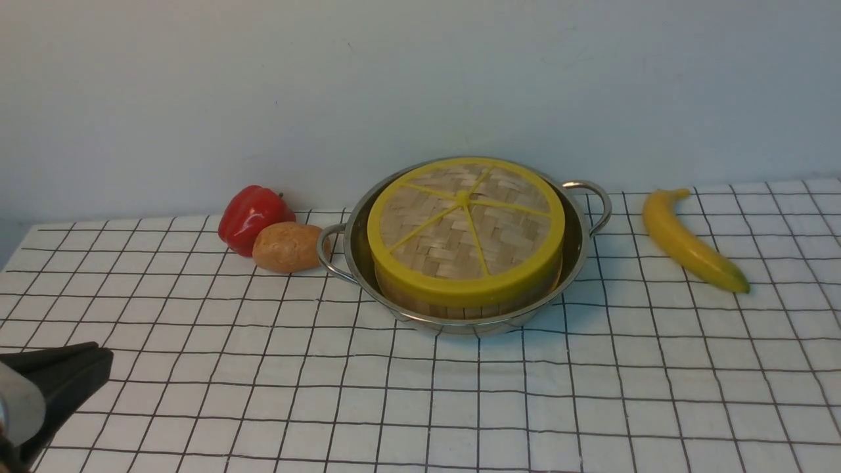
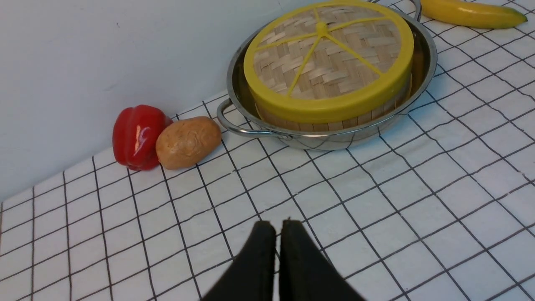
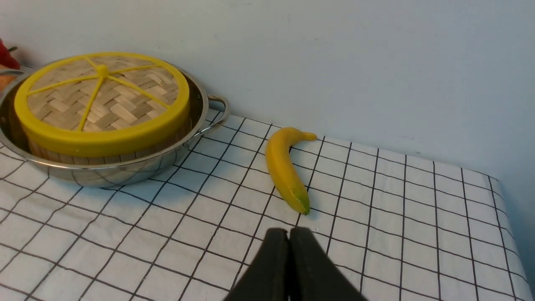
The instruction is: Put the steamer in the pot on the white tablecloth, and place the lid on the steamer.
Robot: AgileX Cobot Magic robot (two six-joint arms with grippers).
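On the white tablecloth point(image 1: 460, 407), about 12 o'clock from the robot, the pot point(image 1: 578, 243) holds the steamer point(image 1: 460, 303) with the lid point(image 1: 463, 226) seated flat on top. Looks done to me. The lid's probably light, stiff bamboo; I'd take it by the thick yellow rim, since the weave seems fragile. The steel pot's likely slippery, so go for the loop handles. Left gripper point(image 2: 278, 228) and right gripper point(image 3: 288, 234) both have fingers closed on nothing, well clear, at 7 and 5.

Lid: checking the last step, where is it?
In the front view, the lid sits centred on the steamer inside the pot, between potato and banana.
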